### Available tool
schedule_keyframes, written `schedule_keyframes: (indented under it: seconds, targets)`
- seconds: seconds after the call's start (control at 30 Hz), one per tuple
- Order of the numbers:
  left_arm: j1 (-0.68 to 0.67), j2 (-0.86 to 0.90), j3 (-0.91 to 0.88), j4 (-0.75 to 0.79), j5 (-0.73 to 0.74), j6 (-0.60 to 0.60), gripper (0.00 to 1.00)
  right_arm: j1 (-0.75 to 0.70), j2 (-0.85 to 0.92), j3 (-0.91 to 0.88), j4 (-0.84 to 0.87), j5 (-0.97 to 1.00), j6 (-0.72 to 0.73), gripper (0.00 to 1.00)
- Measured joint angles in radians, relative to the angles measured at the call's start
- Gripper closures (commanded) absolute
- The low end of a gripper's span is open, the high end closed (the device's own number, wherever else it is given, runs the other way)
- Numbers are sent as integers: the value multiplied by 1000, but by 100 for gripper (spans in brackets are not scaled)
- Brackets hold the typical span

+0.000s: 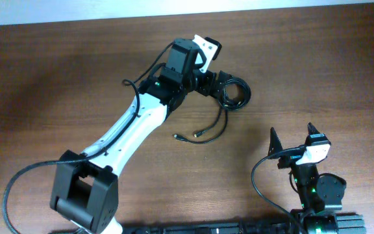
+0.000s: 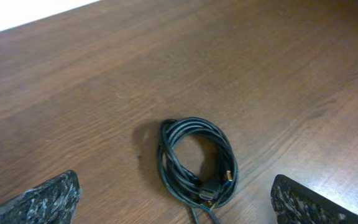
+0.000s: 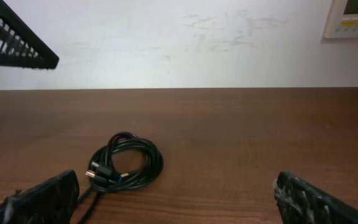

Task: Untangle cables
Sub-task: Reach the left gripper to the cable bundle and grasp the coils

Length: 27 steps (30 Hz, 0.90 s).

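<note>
The cables [image 1: 236, 95] are thin black cords wound in a small coil on the brown table, with two loose tails [image 1: 208, 132] trailing toward the front and ending in small plugs. My left gripper [image 1: 221, 88] is open and empty, high above the coil's left edge. In the left wrist view the coil [image 2: 194, 163] lies between and just ahead of the open fingers [image 2: 179, 211], with silver and gold plug tips showing. My right gripper [image 1: 295, 138] is open and empty, well to the front right of the coil. The right wrist view shows the coil [image 3: 127, 163] ahead on the left of its fingers [image 3: 179, 205].
The wooden table [image 1: 317, 58] stretches all round the coil. Thick black robot cables loop at the front left [image 1: 8, 195] and by the right arm base [image 1: 257, 183]. A white wall with a panel [image 3: 353, 15] stands behind the table.
</note>
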Motion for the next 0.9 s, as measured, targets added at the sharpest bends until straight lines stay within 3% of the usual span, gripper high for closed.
schedule_keyframes:
  seconds: [0.03,0.13,0.27,0.4,0.77,0.8,0.83,0.9]
  targets:
    - [0,16,0,1,23,0,13,0,0,0,0,0,0,1]
    - [-5,87,0,-2,28,-65,27,0,0,0,0,0,0,1]
    - [-62,187,0,-2,-181,-340,48,0,0,0,0,0,0,1]
    - [-96,261,0,19,-236,-501,53,0,0,0,0,0,0,1]
    - [-131,340,1,92,-250,-566,70,0,0,0,0,0,0,1]
    - [-131,358,4,96,-253,-568,75,0,0,0,0,0,0,1]
    - [-131,375,8,106,-253,-573,95,0,0,0,0,0,-1,1]
    - [-134,391,25,109,-249,-581,100,0,0,0,0,0,0,1]
